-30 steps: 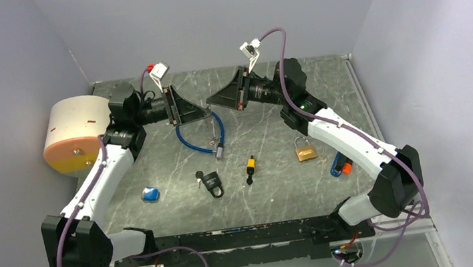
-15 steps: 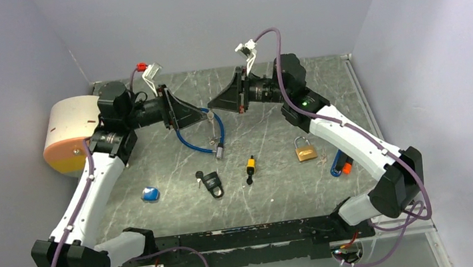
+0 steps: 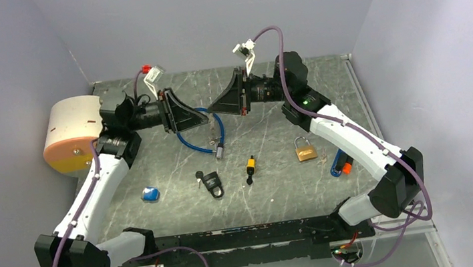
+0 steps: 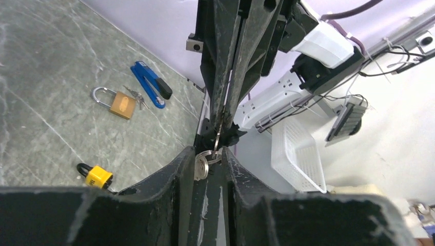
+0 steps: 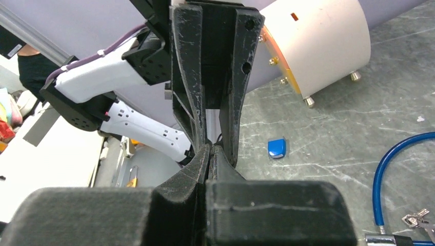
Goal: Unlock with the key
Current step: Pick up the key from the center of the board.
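Silver is the key (image 4: 217, 137), a thin blade pinched in the tips of the right hand (image 5: 209, 148), whose fingers are pressed tight together. In the left wrist view it comes down from 12 o'clock. Its key ring (image 4: 205, 163) hangs in the narrow gap of the left hand (image 4: 208, 154). The ring touches the finger at 9 o'clock, but I cannot tell whether the left hand squeezes it or only stands close around it.

From above, the two hands meet tip to tip in the air, the left reaching in from 9 o'clock and the right from 3 o'clock. They meet at about 11 o'clock from the middle of the grey desk (image 3: 274, 196), over the blue cable lock (image 3: 220, 127). A brass padlock (image 3: 304, 150) sits toward 3 o'clock, a yellow padlock (image 3: 250, 166) near 6 o'clock and a black padlock (image 3: 212, 182) at 7 o'clock, all well apart from the key.
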You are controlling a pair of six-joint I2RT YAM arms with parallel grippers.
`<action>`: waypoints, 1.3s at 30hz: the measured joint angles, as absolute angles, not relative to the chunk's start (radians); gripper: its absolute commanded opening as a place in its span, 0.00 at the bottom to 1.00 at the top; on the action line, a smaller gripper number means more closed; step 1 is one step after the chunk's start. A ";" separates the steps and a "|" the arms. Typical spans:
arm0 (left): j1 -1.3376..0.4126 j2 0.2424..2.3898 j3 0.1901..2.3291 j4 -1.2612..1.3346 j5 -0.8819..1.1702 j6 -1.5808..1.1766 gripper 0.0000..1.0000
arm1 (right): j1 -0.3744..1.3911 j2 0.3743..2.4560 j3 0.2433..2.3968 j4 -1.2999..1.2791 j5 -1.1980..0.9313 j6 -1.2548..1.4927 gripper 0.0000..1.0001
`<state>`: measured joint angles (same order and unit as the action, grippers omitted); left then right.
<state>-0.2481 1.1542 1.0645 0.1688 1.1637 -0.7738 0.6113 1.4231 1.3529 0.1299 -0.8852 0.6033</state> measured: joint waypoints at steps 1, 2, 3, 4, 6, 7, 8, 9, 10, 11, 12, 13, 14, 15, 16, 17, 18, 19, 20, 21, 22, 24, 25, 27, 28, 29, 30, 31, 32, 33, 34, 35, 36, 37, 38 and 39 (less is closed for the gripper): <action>-0.250 1.156 1.055 0.185 1.172 -0.785 0.32 | 0.611 1.423 1.353 0.135 -0.891 0.608 0.00; -0.250 1.156 1.048 0.200 1.181 -0.797 0.33 | 0.611 1.423 1.353 0.139 -0.894 0.613 0.00; -0.252 1.158 1.040 0.214 1.188 -0.809 0.34 | 0.611 1.423 1.353 0.142 -0.897 0.615 0.00; -0.253 1.158 1.034 0.226 1.193 -0.815 0.34 | 0.611 1.423 1.353 0.145 -0.899 0.619 0.00; -0.258 1.158 1.029 0.247 1.202 -0.831 0.32 | 0.611 1.423 1.353 0.147 -0.900 0.624 0.00; -0.261 1.158 1.028 0.252 1.206 -0.834 0.30 | 0.611 1.423 1.353 0.150 -0.900 0.626 0.00; -0.264 1.158 1.028 0.259 1.208 -0.834 0.26 | 0.611 1.423 1.353 0.152 -0.900 0.629 0.00; -0.268 1.159 1.028 0.267 1.208 -0.835 0.19 | 0.611 1.423 1.353 0.152 -0.901 0.630 0.00; -0.271 1.160 1.028 0.272 1.208 -0.836 0.10 | 0.611 1.423 1.353 0.152 -0.901 0.632 0.00; -0.274 1.162 1.028 0.276 1.208 -0.837 0.04 | 0.611 1.424 1.353 0.152 -0.902 0.632 0.00; -0.278 1.165 1.028 0.280 1.207 -0.839 0.03 | 0.611 1.425 1.353 0.152 -0.904 0.633 0.00; -0.280 1.171 1.028 0.288 1.208 -0.837 0.03 | 0.611 1.426 1.353 0.151 -0.909 0.633 0.00; -0.282 1.176 1.028 0.292 1.209 -0.837 0.03 | 0.611 1.427 1.353 0.151 -0.909 0.632 0.00; -0.284 1.180 1.028 0.297 1.210 -0.837 0.02 | 0.611 1.429 1.353 0.150 -0.911 0.632 0.00; -0.286 1.185 1.028 0.305 1.209 -0.838 0.02 | 0.611 1.430 1.353 0.150 -0.911 0.632 0.00; -0.287 1.189 1.028 0.311 1.208 -0.838 0.02 | 0.609 1.431 1.353 0.150 -0.911 0.633 0.00; -0.287 1.193 1.028 0.316 1.207 -0.838 0.03 | 0.608 1.432 1.353 0.150 -0.910 0.633 0.04; -0.288 1.194 1.028 0.318 1.206 -0.838 0.03 | 0.608 1.432 1.353 0.150 -0.907 0.635 0.13; -0.288 1.195 1.028 0.319 1.202 -0.838 0.03 | 0.607 1.432 1.353 0.150 -0.899 0.640 0.25; -0.288 1.195 1.028 0.323 1.196 -0.838 0.02 | 0.607 1.432 1.352 0.152 -0.890 0.648 0.41; -0.289 1.195 1.028 0.329 1.186 -0.841 0.02 | 0.607 1.431 1.349 0.157 -0.878 0.660 0.50; -0.292 1.195 1.022 0.342 1.163 -0.857 0.03 | 0.609 1.419 1.325 0.178 -0.832 0.685 0.61; -0.292 1.194 1.013 0.356 1.149 -0.867 0.02 | 0.610 1.405 1.299 0.199 -0.803 0.696 0.62; -0.292 1.194 0.995 0.382 1.121 -0.896 0.03 | 0.611 1.365 1.234 0.235 -0.750 0.719 0.60; -0.292 1.194 0.986 0.398 1.108 -0.913 0.02 | 0.611 1.338 1.196 0.254 -0.720 0.737 0.58; -0.292 1.194 0.978 0.413 1.098 -0.932 0.02 | 0.611 1.319 1.172 0.268 -0.699 0.752 0.55; -0.292 1.194 0.968 0.442 1.085 -0.956 0.02 | 0.611 1.306 1.159 0.277 -0.681 0.765 0.52; -0.292 1.195 0.962 0.466 1.075 -0.979 0.03 | 0.611 1.299 1.156 0.286 -0.672 0.775 0.50; -0.292 1.195 0.957 0.495 1.068 -1.005 0.03 | 0.611 1.294 1.156 0.300 -0.659 0.789 0.46; -0.292 1.196 0.955 0.517 1.062 -1.024 0.03 | 0.611 1.292 1.156 0.314 -0.652 0.797 0.43; -0.292 1.197 0.955 0.539 1.056 -1.044 0.02 | 0.611 1.292 1.156 0.326 -0.647 0.807 0.42; -0.292 1.199 0.955 0.559 1.053 -1.061 0.02 | 0.611 1.292 1.156 0.334 -0.642 0.811 0.41; -0.292 1.203 0.955 0.583 1.050 -1.075 0.03 | 0.611 1.292 1.155 0.339 -0.635 0.818 0.41; -0.292 1.207 0.955 0.600 1.049 -1.089 0.03 | 0.611 1.292 1.154 0.342 -0.632 0.823 0.41; -0.292 1.211 0.955 0.611 1.048 -1.098 0.03 | 0.611 1.292 1.154 0.345 -0.631 0.825 0.41; -0.292 1.215 0.955 0.622 1.048 -1.108 0.03 | 0.611 1.292 1.154 0.348 -0.628 0.829 0.42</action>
